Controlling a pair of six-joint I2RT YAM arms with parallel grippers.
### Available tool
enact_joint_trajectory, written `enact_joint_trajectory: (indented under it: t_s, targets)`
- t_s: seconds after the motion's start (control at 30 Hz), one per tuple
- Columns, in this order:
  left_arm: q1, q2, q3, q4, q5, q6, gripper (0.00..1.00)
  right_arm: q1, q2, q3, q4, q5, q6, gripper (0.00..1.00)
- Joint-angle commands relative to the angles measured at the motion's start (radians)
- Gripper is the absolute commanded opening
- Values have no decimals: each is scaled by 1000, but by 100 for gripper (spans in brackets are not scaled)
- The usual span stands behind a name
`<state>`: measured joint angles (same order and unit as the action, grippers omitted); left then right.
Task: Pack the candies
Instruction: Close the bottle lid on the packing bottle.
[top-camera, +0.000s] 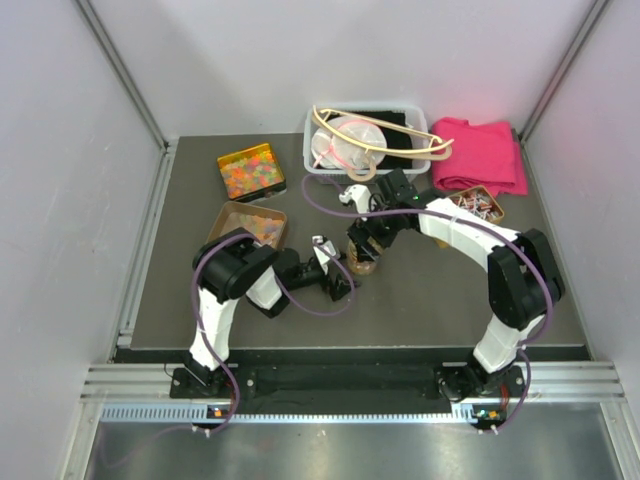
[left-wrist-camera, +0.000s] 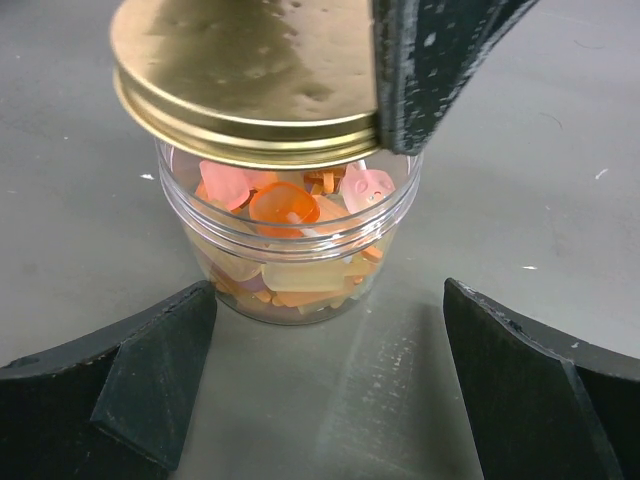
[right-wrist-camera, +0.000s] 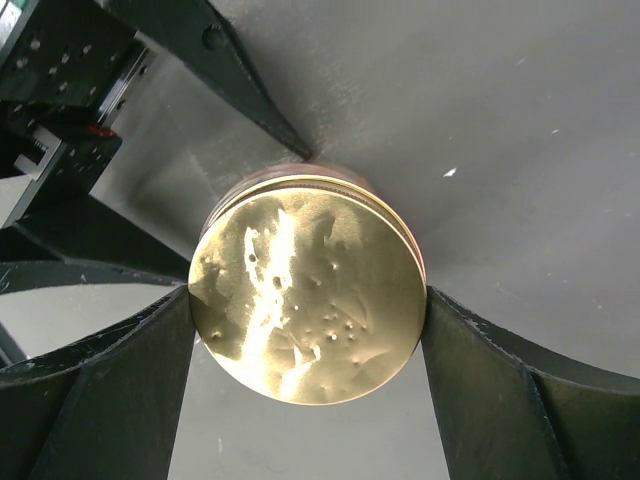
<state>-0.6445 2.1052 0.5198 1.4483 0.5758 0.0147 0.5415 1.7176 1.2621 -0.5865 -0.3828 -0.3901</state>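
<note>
A clear plastic jar (left-wrist-camera: 300, 260) stands on the dark table, filled with the candies (left-wrist-camera: 285, 205), orange, pink and pale gummy pieces. A gold metal lid (left-wrist-camera: 240, 80) sits over the jar's mouth, slightly tilted. My right gripper (right-wrist-camera: 308, 305) is shut on the lid (right-wrist-camera: 310, 300), one finger on each side of its rim. In the top view that gripper (top-camera: 366, 236) hangs over the jar (top-camera: 363, 260). My left gripper (left-wrist-camera: 325, 370) is open low on the table just short of the jar, nothing between its fingers. It lies left of the jar in the top view (top-camera: 340, 282).
Two open tins of mixed candies (top-camera: 251, 170) (top-camera: 248, 222) lie at the back left. A white basket (top-camera: 412, 110) holding a hanger and a bowl stands at the back. A pink cloth (top-camera: 480, 155) and a small tin of wrapped sweets (top-camera: 478, 203) are at the back right.
</note>
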Motion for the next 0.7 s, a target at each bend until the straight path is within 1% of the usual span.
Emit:
enact_joint_trajectory:
  t_s: [0.0,0.03,0.2,0.5,0.67]
  targets:
    - [-14,50,-6,250,39,-22,99,28,-39,-4,71,25,4,80]
    - [-14,52,-6,250,36,-1,99,34,-38,-9,74,28,3,80]
    - [-14,55,-7,250,35,1,99,60,-33,-18,86,68,-3,80]
    - [-14,58,-4,251,24,4,99,66,-84,-82,77,99,-62,80]
    - [-14,61,-1,250,25,1,99,66,-84,-98,102,104,-55,80]
